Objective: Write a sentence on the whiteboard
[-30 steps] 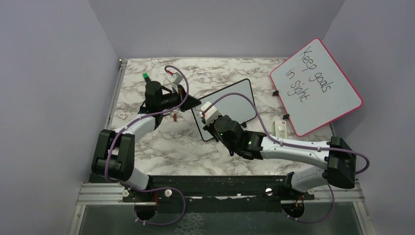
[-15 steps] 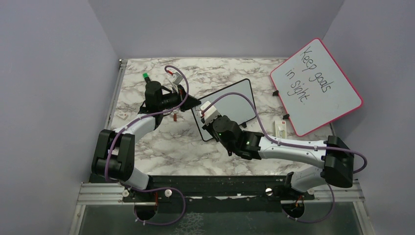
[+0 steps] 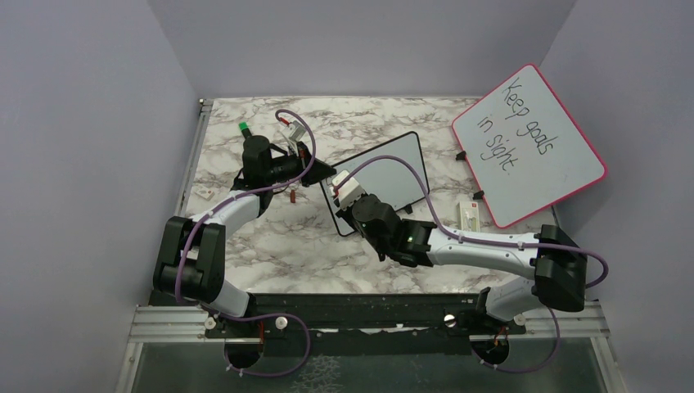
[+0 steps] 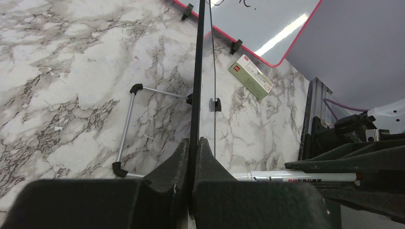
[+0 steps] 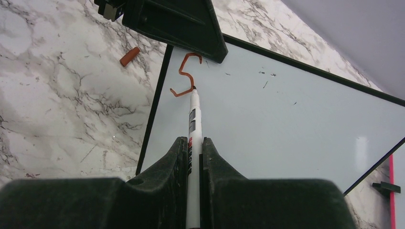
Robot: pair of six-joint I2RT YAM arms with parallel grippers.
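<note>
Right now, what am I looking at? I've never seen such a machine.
These are two robot arms bolted to a marble-patterned table. One picture looks down from above; the other two come from cameras on each wrist. The left gripper is shut on the edge of a small white black-framed whiteboard. The right gripper is shut on a white marker pen, its tip at the end of a reddish-brown curved stroke on that board. A reddish-brown pen cap lies on the table. A larger pink-framed board reads "Keep goals in sight".
</note>
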